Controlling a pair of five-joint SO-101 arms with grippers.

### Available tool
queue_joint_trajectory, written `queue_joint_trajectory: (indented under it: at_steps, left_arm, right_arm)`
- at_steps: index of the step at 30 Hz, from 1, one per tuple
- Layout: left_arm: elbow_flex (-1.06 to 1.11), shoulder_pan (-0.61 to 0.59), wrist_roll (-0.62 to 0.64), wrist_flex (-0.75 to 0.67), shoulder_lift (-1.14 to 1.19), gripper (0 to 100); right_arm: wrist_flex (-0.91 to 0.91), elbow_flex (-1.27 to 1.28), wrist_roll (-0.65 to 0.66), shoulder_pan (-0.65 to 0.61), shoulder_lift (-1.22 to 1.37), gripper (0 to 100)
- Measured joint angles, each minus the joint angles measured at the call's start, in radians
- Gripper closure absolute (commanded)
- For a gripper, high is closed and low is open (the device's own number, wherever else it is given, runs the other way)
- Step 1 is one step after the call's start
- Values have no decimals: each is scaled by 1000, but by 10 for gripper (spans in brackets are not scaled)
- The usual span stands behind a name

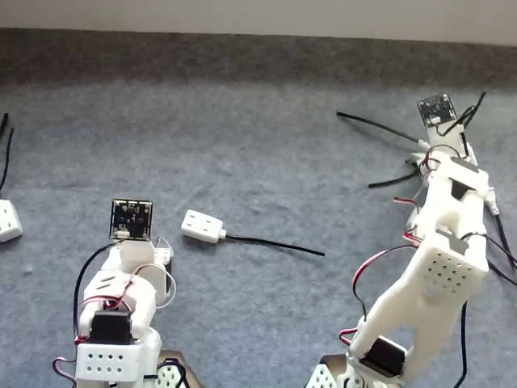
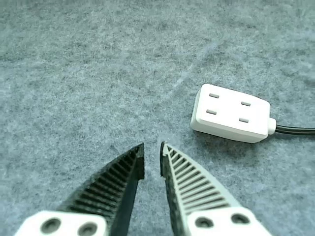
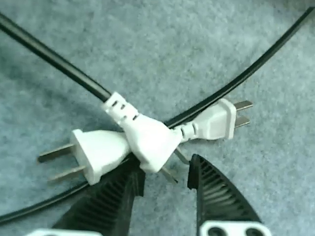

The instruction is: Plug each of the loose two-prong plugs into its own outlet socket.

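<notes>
Fuzzy grey carpet (image 1: 266, 162) under boxy white socket (image 2: 230, 114)

Three crossed white plugs (image 3: 147, 140), socket (image 2: 230, 114) apart

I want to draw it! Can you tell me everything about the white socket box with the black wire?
The socket box is a small white block of plastic with rounded corners. Four slots, in two pairs, face up. A black cord leaves one end. It lies flat on the grey carpet, with nothing plugged in and nothing else touching it.
</notes>
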Motion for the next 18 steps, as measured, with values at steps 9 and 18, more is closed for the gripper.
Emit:
queue_joint_trajectory:
  at_steps: [9, 18]
  left_arm:
    - [0, 0, 0, -5, 0, 923]
    - [0, 0, 0, -5, 0, 923]
  right_arm:
    - [-2, -29, -109, 34, -120, 861]
    - [-3, -58, -477, 44, -273, 834]
